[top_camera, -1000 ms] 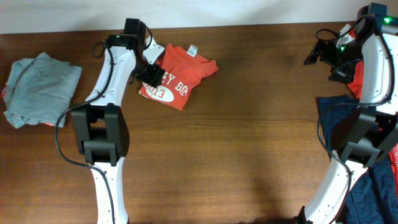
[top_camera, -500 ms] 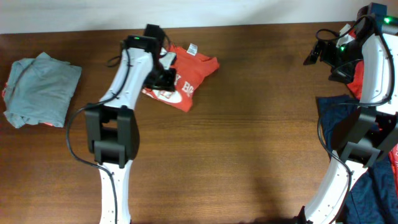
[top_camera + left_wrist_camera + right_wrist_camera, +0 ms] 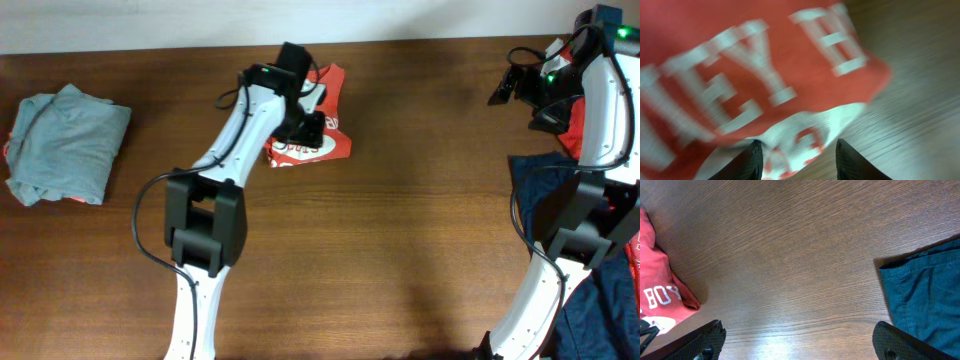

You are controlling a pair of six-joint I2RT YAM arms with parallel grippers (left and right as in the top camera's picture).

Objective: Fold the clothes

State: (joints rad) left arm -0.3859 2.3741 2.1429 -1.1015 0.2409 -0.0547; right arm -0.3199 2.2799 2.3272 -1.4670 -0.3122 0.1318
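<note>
At the far middle of the bench, the left tool opens just above the orange-red T-shirt, white lettering showing, while the right tool hangs spread at the far right.

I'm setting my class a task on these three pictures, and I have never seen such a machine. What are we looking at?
Two white robot arms stand at a wooden table. One picture looks down from above; the other two come from a camera on each wrist. The left gripper is partly open just above an orange-red T-shirt with white lettering. The right gripper hangs open and empty. A grey-green garment lies on the left arm's side and a navy garment by the right arm.
</note>
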